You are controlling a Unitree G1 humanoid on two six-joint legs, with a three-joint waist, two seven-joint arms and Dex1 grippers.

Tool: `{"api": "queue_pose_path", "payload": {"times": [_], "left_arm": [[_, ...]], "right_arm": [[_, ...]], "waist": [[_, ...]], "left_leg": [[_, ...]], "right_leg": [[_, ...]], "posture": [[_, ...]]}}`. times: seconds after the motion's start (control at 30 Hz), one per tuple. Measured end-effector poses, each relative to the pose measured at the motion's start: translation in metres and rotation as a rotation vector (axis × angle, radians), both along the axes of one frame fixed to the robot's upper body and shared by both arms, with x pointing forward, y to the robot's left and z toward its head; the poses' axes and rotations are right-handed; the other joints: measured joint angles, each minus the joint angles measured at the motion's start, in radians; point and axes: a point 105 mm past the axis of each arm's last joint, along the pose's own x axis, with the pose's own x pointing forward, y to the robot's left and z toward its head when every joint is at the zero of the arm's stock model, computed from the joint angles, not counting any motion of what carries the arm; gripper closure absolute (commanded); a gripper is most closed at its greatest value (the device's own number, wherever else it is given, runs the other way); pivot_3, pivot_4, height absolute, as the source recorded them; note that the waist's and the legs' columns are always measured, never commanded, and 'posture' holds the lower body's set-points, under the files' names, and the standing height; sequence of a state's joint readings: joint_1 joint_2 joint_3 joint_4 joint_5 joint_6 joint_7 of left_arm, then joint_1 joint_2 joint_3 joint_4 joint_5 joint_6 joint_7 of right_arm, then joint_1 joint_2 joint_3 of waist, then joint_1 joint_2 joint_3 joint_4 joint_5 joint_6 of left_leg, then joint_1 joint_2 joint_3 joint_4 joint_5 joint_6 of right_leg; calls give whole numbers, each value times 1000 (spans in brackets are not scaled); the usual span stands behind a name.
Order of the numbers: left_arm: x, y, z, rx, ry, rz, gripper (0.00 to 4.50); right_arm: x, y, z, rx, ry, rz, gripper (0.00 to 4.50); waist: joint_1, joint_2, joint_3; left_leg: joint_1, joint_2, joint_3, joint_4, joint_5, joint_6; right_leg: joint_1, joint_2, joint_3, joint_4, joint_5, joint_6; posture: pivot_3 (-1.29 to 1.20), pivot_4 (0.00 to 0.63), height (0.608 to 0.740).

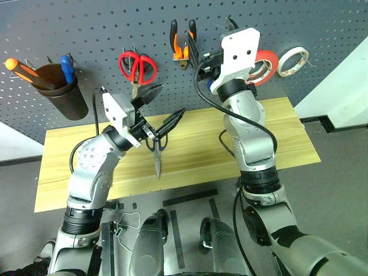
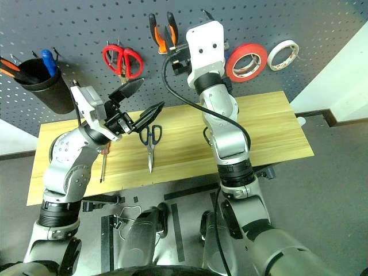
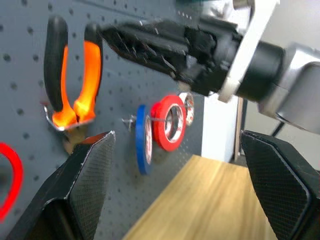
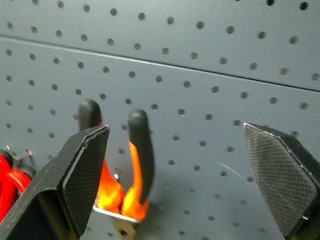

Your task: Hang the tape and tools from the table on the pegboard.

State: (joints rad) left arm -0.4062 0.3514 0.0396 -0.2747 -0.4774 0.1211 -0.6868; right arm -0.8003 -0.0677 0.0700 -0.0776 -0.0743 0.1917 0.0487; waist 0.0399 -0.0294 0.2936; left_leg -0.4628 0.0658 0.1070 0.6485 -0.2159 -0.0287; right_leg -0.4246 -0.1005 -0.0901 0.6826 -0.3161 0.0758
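Scissors (image 2: 150, 140) with the dark handles were lying flat on the table (image 2: 270, 129), a bit left of centre frame, long axis running near vertical in the picture: handles toward the pegboard (image 2: 86, 23), blade tips toward the near edge. The left gripper (image 2: 140, 102) hovered right over the handles with its fingers spread and nothing between them. In the left eye view it partly covered the handles, so that was what stood in the way.

The right gripper (image 4: 180, 175) was up high at the board, fingers wide apart and empty, pointing at the bare holes just beside the pliers (image 4: 120, 170). Those pliers already hung on a hook, orange-and-black handles up, upper middle of the frame.

Working outward: the small screwdriver (image 2: 103, 164) with the red handle lay on the wood at the left, mostly tucked behind the left forearm, also running nearly straight up and down the frame. On the board, red-handled scissors (image 2: 122, 59) hung left of the pliers, and a dark cup (image 2: 49, 92) holding an orange-handled and a blue-handled tool sat far upper left. The red tape (image 2: 246, 61) hung at upper right, next to a white roll (image 2: 284, 54); the left wrist view also showed a blue roll (image 3: 143, 139) beside the red one.

Grey floor around the table, pale wall at the right.
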Motion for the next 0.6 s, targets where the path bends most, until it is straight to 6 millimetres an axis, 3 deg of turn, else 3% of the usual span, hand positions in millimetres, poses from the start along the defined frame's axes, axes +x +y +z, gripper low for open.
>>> {"api": "queue_pose_path", "payload": {"times": [0.1, 0.2, 0.3, 0.4, 0.47, 0.6], "left_arm": [[1, -3, -5, 19, 5, -9, 330], [0, -3, -19, 59, 29, 0, 330], [-1, 9, -54, 112, 155, 81, 330], [-1, 29, -96, 164, 317, 249, 330], [2, 34, -107, 158, 377, 321, 330], [11, 29, -104, 116, 414, 426, 330]], "right_arm": [[-3, -7, -10, -26, 30, 9, 36], [-21, -4, -38, -97, 164, 193, 36], [-64, -18, -114, -355, 431, 389, 36], [-130, -47, -200, -581, 815, 549, 36], [-147, -50, -205, -585, 871, 590, 36], [-140, -49, -181, -561, 785, 553, 36]], "waist": [[0, 0, -10], [1, 0, -19], [8, 1, -28], [16, 2, -29], [-2, 2, -29], [-1, 2, -31]], "left_leg": [[0, 0, 0, 0, 0, 0], [0, 0, -1, 0, 0, 0], [1, 0, -3, 0, -2, 3], [5, 0, -4, 1, -3, 5], [11, 2, -5, 1, -5, 9], [25, 8, -12, -1, -4, 5]], "right_leg": [[0, 0, 0, 0, 0, 0], [1, 1, 0, -1, 0, 0], [6, 1, -1, -6, 0, 0], [11, 2, -1, -9, 1, 2], [16, 4, -1, -9, 6, 0], [30, 11, -1, -20, 12, -7]], "posture": [[106, 166, 740], [97, 166, 740], [85, 167, 740], [75, 179, 740], [70, 186, 740], [60, 194, 740]]}}
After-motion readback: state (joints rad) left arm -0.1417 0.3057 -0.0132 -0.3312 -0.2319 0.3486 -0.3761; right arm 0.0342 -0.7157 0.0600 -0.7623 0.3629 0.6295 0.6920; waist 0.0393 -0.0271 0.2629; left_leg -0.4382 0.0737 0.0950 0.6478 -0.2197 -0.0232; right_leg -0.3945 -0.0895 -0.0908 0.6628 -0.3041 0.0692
